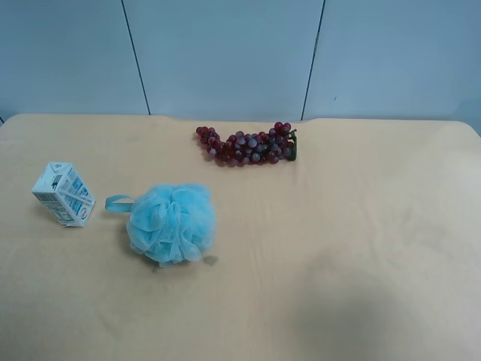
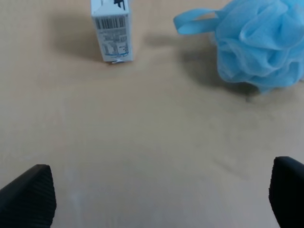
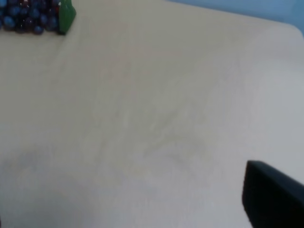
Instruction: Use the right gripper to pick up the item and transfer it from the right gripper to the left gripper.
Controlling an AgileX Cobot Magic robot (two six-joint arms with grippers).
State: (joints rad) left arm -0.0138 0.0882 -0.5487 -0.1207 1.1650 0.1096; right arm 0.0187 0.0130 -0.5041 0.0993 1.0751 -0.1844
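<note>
The white-and-blue drink carton point(image 1: 64, 194) stands on the tan table at the exterior high view's left. No arm shows in that view. In the left wrist view the carton point(image 2: 111, 33) stands some way ahead of my left gripper point(image 2: 159, 199), whose two black fingertips point(image 2: 28, 197) are wide apart and hold nothing. In the right wrist view only one black finger point(image 3: 270, 197) of my right gripper point(image 3: 142, 218) shows, far to one side over bare table. It holds nothing, and the carton is out of that view.
A fluffy blue bath sponge point(image 1: 171, 222) with a loop lies next to the carton and shows in the left wrist view point(image 2: 259, 42). A dark red grape bunch point(image 1: 248, 145) lies toward the back and shows in the right wrist view point(image 3: 28, 16). A blue wall stands behind the table.
</note>
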